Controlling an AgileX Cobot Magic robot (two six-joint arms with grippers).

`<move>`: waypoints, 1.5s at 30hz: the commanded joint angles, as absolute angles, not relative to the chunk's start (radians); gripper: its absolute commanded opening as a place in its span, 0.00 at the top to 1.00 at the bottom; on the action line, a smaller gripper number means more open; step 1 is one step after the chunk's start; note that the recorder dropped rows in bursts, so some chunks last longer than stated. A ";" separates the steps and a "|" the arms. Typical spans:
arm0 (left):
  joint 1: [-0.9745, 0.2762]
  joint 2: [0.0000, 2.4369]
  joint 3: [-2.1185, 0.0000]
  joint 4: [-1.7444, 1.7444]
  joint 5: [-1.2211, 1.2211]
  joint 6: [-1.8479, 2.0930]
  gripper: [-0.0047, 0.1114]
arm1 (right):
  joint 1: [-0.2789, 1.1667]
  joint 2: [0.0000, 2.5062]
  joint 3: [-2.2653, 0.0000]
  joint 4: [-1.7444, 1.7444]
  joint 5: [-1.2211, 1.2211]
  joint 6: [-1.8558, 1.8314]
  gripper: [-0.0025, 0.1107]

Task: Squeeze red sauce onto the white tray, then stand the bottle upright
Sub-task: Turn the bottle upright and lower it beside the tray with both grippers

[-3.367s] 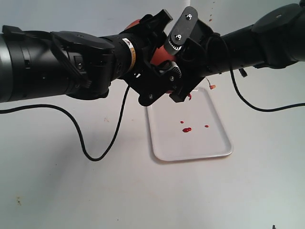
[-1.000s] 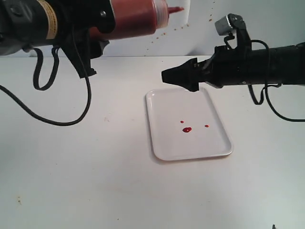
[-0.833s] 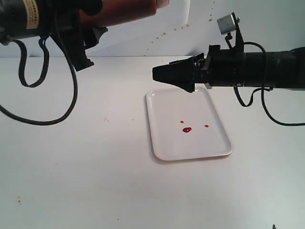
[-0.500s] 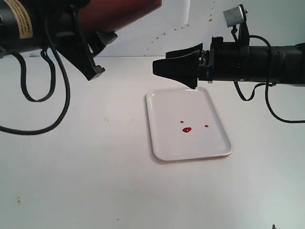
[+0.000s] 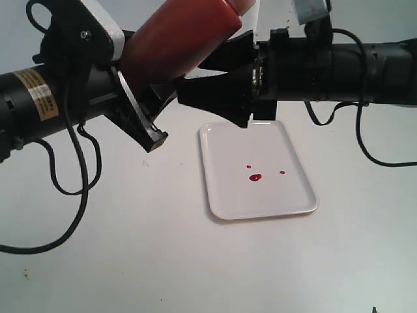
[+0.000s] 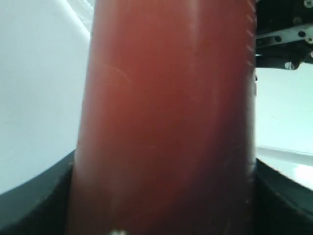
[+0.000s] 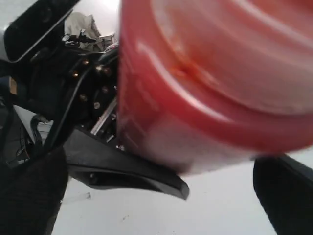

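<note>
The bottle [image 5: 186, 39], dark red and tilted with its cap end up and to the right, is in the air above the table with my left gripper [image 5: 146, 98] shut on its lower body. It fills the left wrist view as the bottle [image 6: 166, 122] between the dark fingers [image 6: 34, 205]. My right gripper [image 5: 212, 81] is open, jaws wide apart, right beside the bottle's upper part; I cannot tell whether they touch. The right wrist view shows the bottle's red dome [image 7: 215, 73] close ahead of the open right gripper [image 7: 156, 205]. The white tray [image 5: 293, 195] lies below with three drops of red sauce [image 5: 255, 177].
A black cable [image 5: 71, 195] from the left arm loops over the table on the left. The right arm's cable [image 5: 365, 153] hangs at the right. A pale wall with reddish specks [image 5: 287, 26] stands behind the table.
The left arm has come up and out to the left, tilting the bottle more upright. The right gripper has moved left to the bottle and spread its jaws wider.
</note>
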State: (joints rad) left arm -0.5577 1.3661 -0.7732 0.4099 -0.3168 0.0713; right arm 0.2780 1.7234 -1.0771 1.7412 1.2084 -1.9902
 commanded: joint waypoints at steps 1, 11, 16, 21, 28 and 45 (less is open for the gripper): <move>-0.557 1.352 -0.712 0.386 -0.474 0.027 0.96 | 0.310 1.713 -1.106 1.744 1.221 -2.006 0.17; -0.557 1.352 -0.629 0.379 -0.618 -0.026 0.96 | 0.415 1.715 -1.177 1.744 1.080 -1.880 0.48; -0.557 1.352 -0.629 0.379 -0.513 -0.028 0.96 | 0.460 1.715 -1.177 1.744 1.038 -1.903 0.92; -0.557 1.352 -0.629 0.375 -0.421 -0.030 0.96 | 0.470 1.715 -1.177 1.744 1.003 -1.906 0.98; -0.557 1.352 -0.629 0.375 -0.380 -0.050 0.94 | 0.470 1.715 -1.177 1.744 0.996 -1.899 0.98; -0.557 1.352 -0.629 0.375 -0.230 -0.052 0.06 | 0.470 1.715 -1.177 1.662 0.929 -1.852 0.98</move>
State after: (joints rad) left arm -0.5533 1.3584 -0.6236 0.3799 -0.2799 -0.0534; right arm 0.4653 1.7292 -1.1711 1.6351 0.9425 -1.8614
